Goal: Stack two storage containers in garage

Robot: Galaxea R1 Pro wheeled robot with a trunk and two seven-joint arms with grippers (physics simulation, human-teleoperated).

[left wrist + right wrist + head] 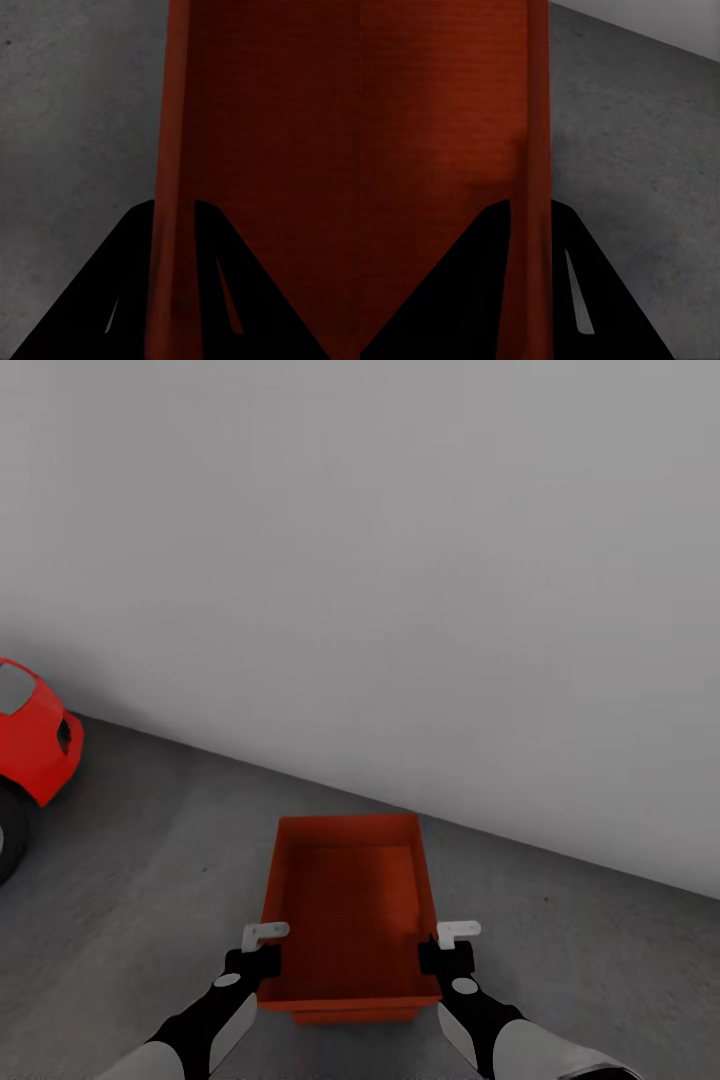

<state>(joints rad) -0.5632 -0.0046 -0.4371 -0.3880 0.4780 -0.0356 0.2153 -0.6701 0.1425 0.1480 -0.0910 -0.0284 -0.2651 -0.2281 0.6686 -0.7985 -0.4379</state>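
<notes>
One orange-red storage container [345, 900] sits open-topped and empty just in front of me, over the dark grey garage floor [150, 840]. My left gripper [262, 960] is shut on its left wall near the front corner. My right gripper [440, 957] is shut on the right wall opposite. In the left wrist view the red wall [174, 135] runs between the two black fingers [112, 300]. The right wrist view has the wall [536, 112] pinched the same way. A red strip [355, 1017] shows under the near wall; whether it is another container I cannot tell. Whether the bin rests on the floor is unclear.
A red car [35, 740] with a black wheel [10, 840] stands at the far left. A plain white-grey wall [400, 560] runs diagonally just behind the container. Bare concrete lies to the left and right of the bin.
</notes>
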